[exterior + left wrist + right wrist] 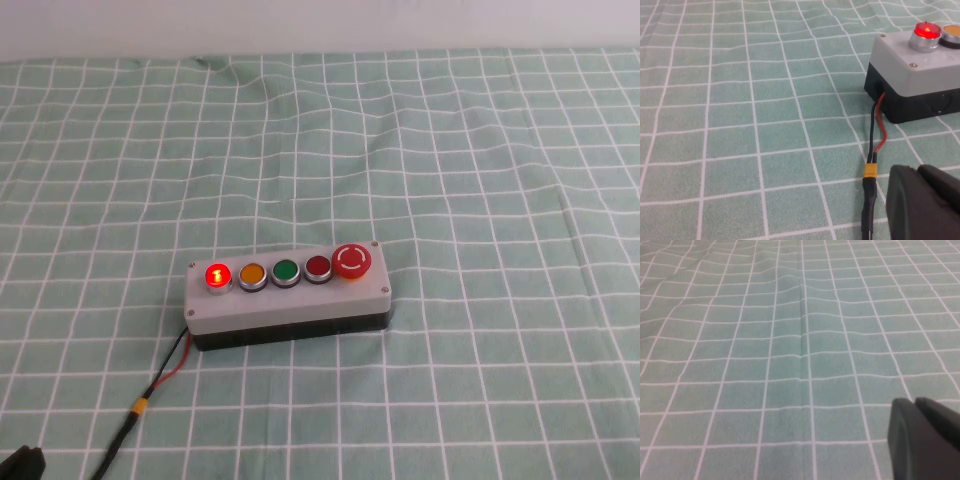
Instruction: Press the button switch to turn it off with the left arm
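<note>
The button switch [216, 276] glows bright red with a "1"-like mark at the left end of the grey five-button box [290, 303] in the middle of the table. In the left wrist view the lit button [926, 32] sits on the box's corner [900, 55]. My left gripper [917, 172] is shut and empty, low over the cloth, well short of the box on the near left. Only a black tip of it [22, 464] shows in the high view's bottom left corner. My right gripper [915, 402] is shut and empty over bare cloth, out of the high view.
Beside the lit button stand an amber button [251, 274], a green one [285, 271], a darker red one [318, 267] and a big red mushroom button [352, 261]. A thin red-black wire [875, 135] with a yellow connector [870, 171] runs from the box beside my left gripper. A green checked cloth [480, 150] covers the table.
</note>
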